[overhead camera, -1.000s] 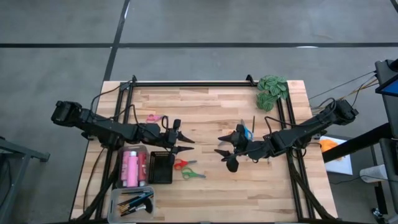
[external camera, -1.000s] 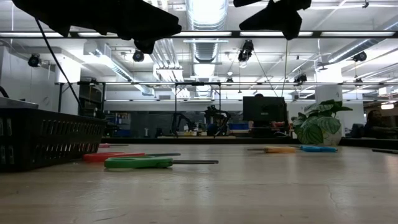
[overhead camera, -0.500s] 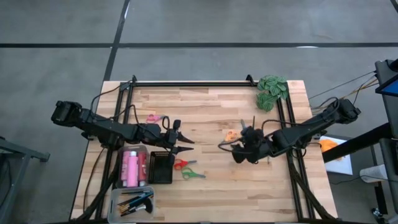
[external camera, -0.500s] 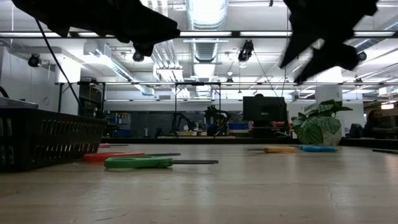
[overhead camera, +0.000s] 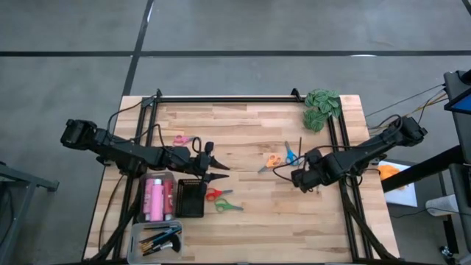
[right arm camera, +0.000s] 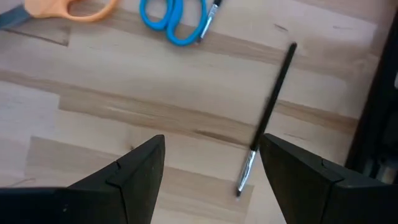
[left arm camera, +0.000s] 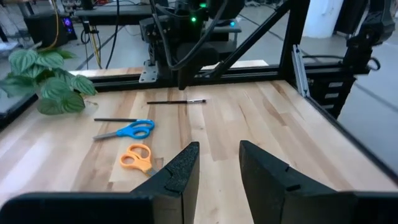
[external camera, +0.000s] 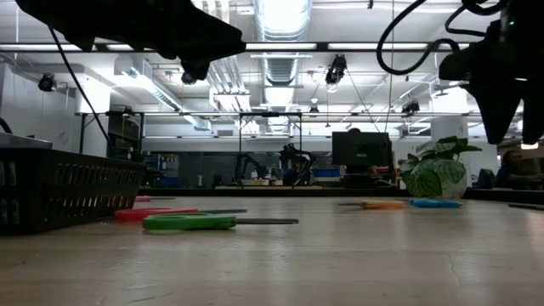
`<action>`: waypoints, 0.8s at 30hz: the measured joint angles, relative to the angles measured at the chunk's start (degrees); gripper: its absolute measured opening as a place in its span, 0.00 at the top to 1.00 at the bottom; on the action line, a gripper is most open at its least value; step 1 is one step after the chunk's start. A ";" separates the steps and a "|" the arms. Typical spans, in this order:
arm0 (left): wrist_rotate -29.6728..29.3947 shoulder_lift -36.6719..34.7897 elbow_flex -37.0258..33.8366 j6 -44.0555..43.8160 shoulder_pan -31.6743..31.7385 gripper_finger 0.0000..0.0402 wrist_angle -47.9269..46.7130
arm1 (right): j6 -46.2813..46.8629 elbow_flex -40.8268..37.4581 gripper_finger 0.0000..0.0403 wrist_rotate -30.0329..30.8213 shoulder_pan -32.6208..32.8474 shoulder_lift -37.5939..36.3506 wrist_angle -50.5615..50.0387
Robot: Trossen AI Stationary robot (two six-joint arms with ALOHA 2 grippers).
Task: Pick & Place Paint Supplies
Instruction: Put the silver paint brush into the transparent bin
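My right gripper [overhead camera: 300,179] hangs open over the table's right part, pointing down, with nothing between its fingers. Under it lies a thin dark brush [right arm camera: 270,106], flat on the wood, closer to one finger. Blue scissors [overhead camera: 291,154], orange scissors [overhead camera: 273,160] and a second brush [overhead camera: 299,145] lie just beyond it toward the far edge. My left gripper [overhead camera: 223,171] is open and nearly level above the left middle, holding nothing. Red scissors [overhead camera: 213,194] and green scissors [overhead camera: 228,207] lie flat near it, and pink scissors [overhead camera: 182,139] behind it.
A black basket [overhead camera: 191,197] stands near the left gripper. Beside it a clear bin holds pink bottles [overhead camera: 157,199], and a bin with brushes [overhead camera: 157,239] sits at the near edge. A green leafy clump [overhead camera: 321,107] lies at the far right corner.
My right gripper has moved toward the table's right edge and well down. It has tipped from about level to pointing down and rolled about its axis. The orange and blue scissors, partly covered before, now show in full.
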 joint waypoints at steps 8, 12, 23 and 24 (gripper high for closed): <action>0.01 0.00 0.00 -4.91 0.00 0.72 0.00 | 1.23 -2.53 0.35 -3.18 0.00 0.00 0.14; 0.01 0.00 0.00 -4.89 0.00 0.72 0.02 | 3.33 -5.71 0.35 -5.99 0.00 0.00 0.35; 0.00 0.00 -0.02 -4.88 0.00 0.72 0.09 | 5.48 -15.13 0.35 -7.85 0.00 -0.02 9.14; 0.00 0.00 -0.02 -4.88 0.00 0.72 0.09 | 5.48 -15.84 0.35 -7.84 0.00 -0.02 9.94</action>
